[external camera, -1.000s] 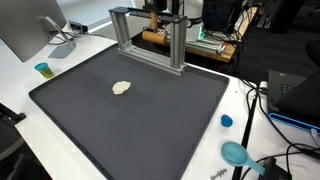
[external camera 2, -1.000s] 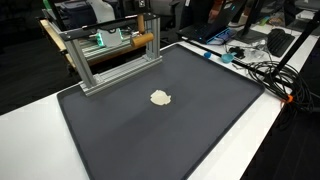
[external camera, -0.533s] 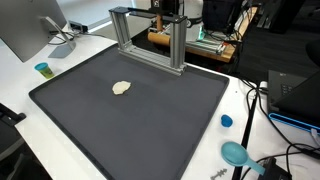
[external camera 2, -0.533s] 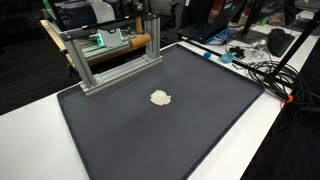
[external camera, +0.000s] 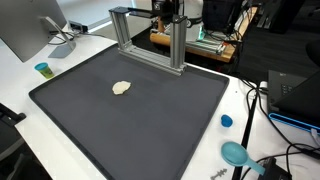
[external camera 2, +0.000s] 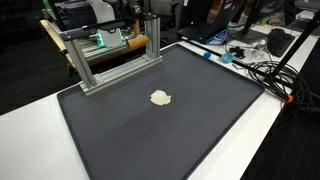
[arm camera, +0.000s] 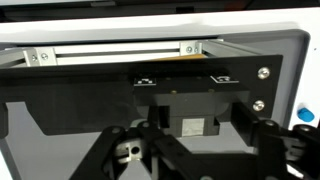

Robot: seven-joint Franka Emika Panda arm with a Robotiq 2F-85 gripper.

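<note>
Looks like you're just at the approach, gripper [arm camera: 192, 150] mostly spread up behind the metal frame [external camera: 180, 45], so you'd need to clear it and drop onto the cream lump [external camera: 121, 88] sitting mid-mat [external camera: 150, 125].

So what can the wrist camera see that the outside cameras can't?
Only the wrist view shows the end effector up close. Its dark fingers stand apart with a black mount between them. Only the exterior views show the small pale lump, the monitor and the little teal cup. Both share the silver metal frame and the black mat.
</note>
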